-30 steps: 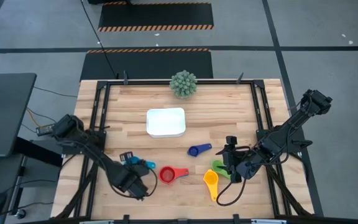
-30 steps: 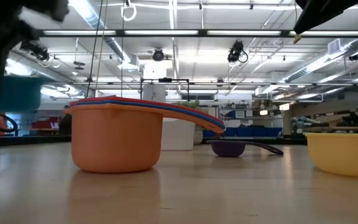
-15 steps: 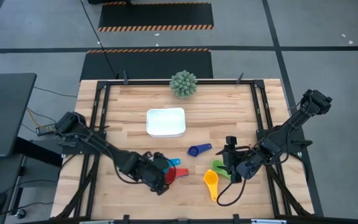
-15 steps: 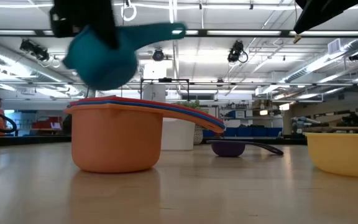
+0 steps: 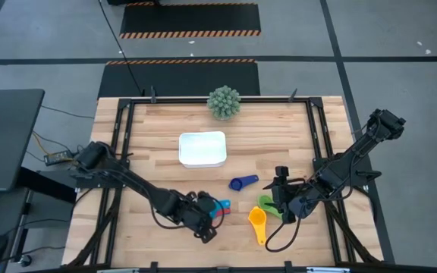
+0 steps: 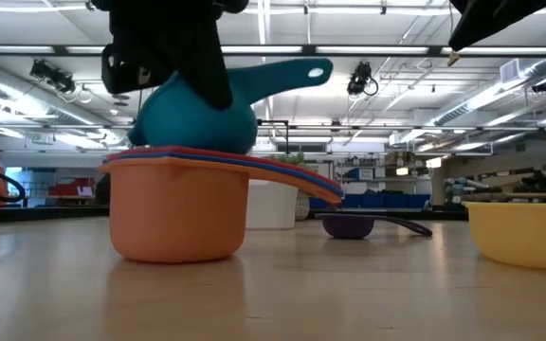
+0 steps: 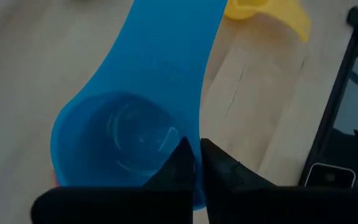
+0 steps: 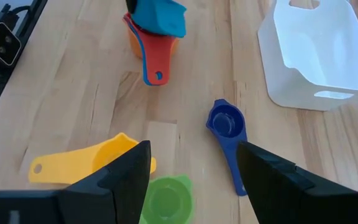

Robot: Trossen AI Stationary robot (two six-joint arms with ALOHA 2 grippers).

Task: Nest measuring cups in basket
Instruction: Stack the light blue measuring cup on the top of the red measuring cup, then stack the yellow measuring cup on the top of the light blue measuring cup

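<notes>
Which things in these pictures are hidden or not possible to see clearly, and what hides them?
- Nested stack of cups: in the high view the left gripper and its light blue cup cover it, so the number of cups inside is unclear.
- Basket: in the low view the stack hides most of it.
- Green cup: cut off by the edge in the right wrist view.
- Right gripper: cut off by the top edge in the low view.
</notes>
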